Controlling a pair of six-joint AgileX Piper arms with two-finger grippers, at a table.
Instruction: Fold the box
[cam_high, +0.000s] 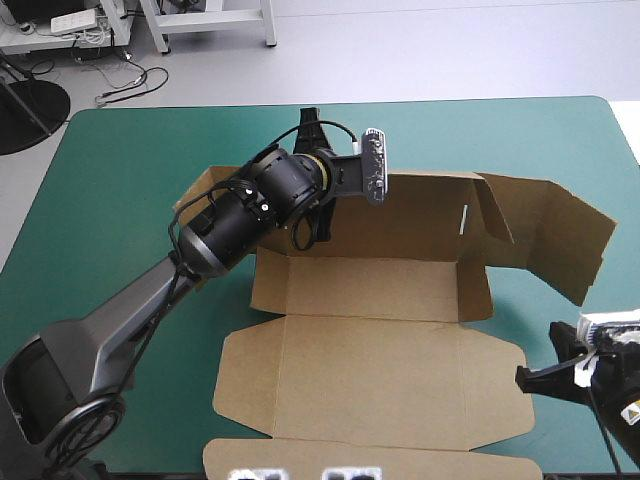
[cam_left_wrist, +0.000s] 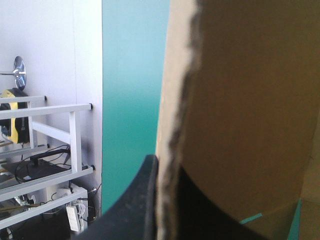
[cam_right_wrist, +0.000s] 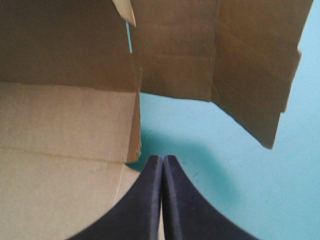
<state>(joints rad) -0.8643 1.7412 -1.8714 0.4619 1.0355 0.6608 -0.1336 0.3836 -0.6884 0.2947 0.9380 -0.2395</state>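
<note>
Brown board of the box (cam_high: 370, 290) lies open in the middle of the teal-green cover (cam_high: 120, 170). Its near panel (cam_high: 370, 380) is flat on the table. Its far wall (cam_high: 410, 215) is raised, and a side flap (cam_high: 560, 235) stands at an angle toward the table's right edge.

The left gripper (cam_high: 310, 125) reaches over the far wall's left part and points toward the table's far edge, turned about a quarter on its side. In the left wrist view the left gripper (cam_left_wrist: 167, 175) is almost closed, with the rough edge of the board (cam_left_wrist: 250, 100) between its fingers (cam_left_wrist: 142, 200). One finger is in front of the sheet and the other is a dark shape behind it. The cover (cam_left_wrist: 130, 100) shows beyond the board.

The right gripper (cam_high: 535, 378) is low at the right side of the table, just beside the right edge of the near panel, and it points toward the box. In the right wrist view the right gripper (cam_right_wrist: 162, 159) has its two fingers pressed together in one point, with nothing between them. The tip is over the cover (cam_right_wrist: 225, 165), just beside a corner of the board (cam_right_wrist: 65, 120). It does not touch either. The side flap (cam_right_wrist: 250, 75) stands ahead of this gripper, apart from it.
</note>
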